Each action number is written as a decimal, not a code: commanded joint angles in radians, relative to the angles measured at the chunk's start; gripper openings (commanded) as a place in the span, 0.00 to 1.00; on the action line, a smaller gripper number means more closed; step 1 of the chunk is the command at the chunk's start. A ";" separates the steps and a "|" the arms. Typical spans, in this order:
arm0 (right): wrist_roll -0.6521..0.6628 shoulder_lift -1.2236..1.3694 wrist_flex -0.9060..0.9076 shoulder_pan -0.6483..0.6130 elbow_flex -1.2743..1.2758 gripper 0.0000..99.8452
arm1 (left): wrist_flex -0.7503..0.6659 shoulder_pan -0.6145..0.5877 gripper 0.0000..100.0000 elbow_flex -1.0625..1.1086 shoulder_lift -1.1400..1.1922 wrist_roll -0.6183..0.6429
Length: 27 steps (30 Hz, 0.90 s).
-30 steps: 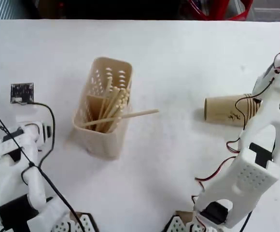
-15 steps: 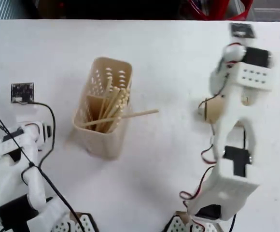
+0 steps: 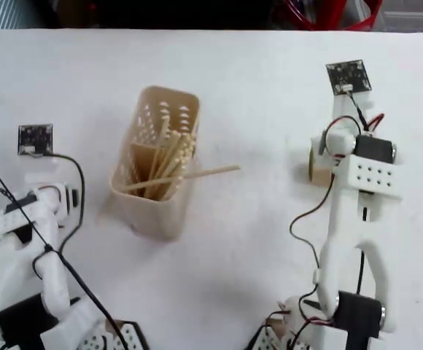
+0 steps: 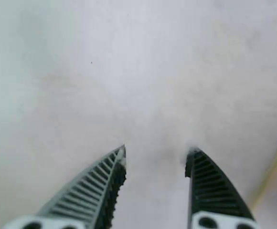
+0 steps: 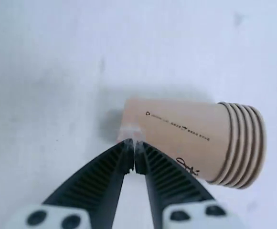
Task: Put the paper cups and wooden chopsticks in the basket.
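Cannot make out a single word or number with certainty. Print on the outer wall of the stacked paper cups [image 5: 191, 133], lying on their side on the white counter [image 5: 43, 57]. Runs lengthwise along that wall as a thin row of tiny dark characters, led by a small triangular symbol at the end nearer the cups' base. Joined, nearer the cups' rims, by a larger dark brush-like flourish resembling a signature. Too small and faint to decipher.
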 commanded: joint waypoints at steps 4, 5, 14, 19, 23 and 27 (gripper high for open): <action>0.025 0.171 -0.082 -0.047 -0.038 0.02 | -0.003 0.004 0.21 -0.006 -0.027 -0.009; 0.025 0.199 -0.094 -0.045 -0.051 0.02 | -0.003 0.004 0.21 -0.006 -0.027 -0.009; 0.031 0.360 -0.114 -0.079 -0.080 0.02 | -0.003 0.004 0.21 -0.006 -0.027 -0.009; 0.032 0.400 -0.117 -0.150 -0.041 0.02 | -0.003 0.004 0.21 -0.006 -0.027 -0.009; 0.075 0.389 -0.110 -0.188 -0.025 0.02 | -0.003 0.004 0.21 -0.006 -0.027 -0.009; 0.081 0.383 -0.053 -0.228 -0.018 0.02 | -0.003 0.004 0.21 -0.006 -0.027 -0.009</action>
